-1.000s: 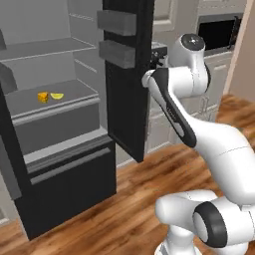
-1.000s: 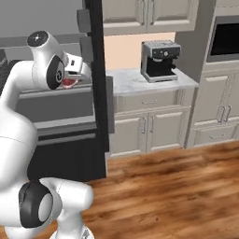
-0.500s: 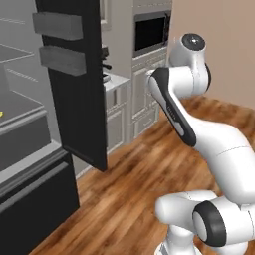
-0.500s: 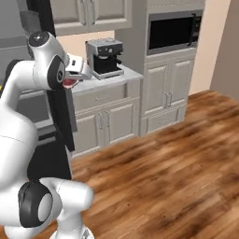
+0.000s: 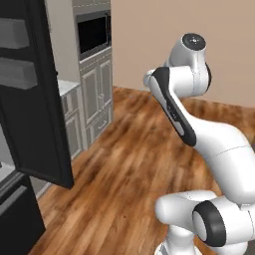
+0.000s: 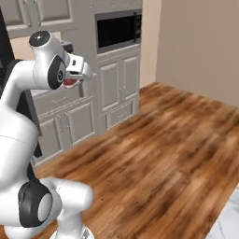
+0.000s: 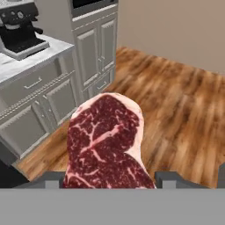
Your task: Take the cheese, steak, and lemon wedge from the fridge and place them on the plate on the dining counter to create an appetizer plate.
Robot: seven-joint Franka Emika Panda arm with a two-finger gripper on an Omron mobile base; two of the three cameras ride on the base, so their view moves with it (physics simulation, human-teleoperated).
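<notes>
- On the far left, the big black fridge (image 5: 30, 99) stands with its door open.
- Beside it are grey cupboards (image 6: 114, 88) and a brown wood floor (image 6: 168, 154).
- A black coffee machine (image 7: 19, 30) sits on the counter.
- The hand (image 7: 107, 178) grips the red steak (image 7: 105, 140) between its fingers, up above the floor.

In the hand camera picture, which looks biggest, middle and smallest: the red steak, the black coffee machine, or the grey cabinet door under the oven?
1. Marbled red steak with pale fat edge, but it is nearest the camera, so truly unsure.
2. Tall grey panelled cabinet door.
3. Black coffee machine on the white counter, partly cut off.
</notes>
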